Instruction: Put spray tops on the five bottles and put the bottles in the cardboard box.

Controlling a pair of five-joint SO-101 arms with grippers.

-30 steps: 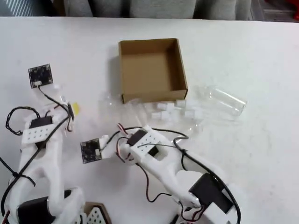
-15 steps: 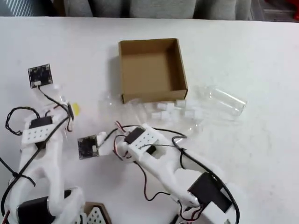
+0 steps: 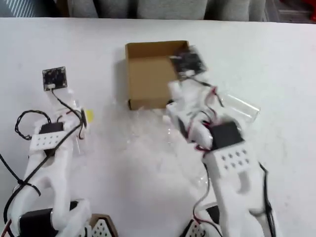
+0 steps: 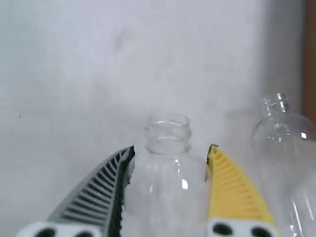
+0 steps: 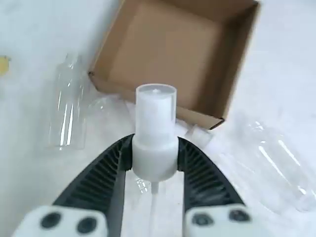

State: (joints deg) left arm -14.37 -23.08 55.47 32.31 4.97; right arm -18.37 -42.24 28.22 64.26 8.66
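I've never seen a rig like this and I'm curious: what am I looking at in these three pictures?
Two small white robot arms stand at a table. The overhead picture comes from a fixed camera. The other two come from cameras on each arm's wrist, looking along its jaws. The left arm holds a clear bottle with no top between grey and yellow jaws. The right arm grips a white spray top in black jaws, near the empty cardboard box. More clear bottles lie on the table.
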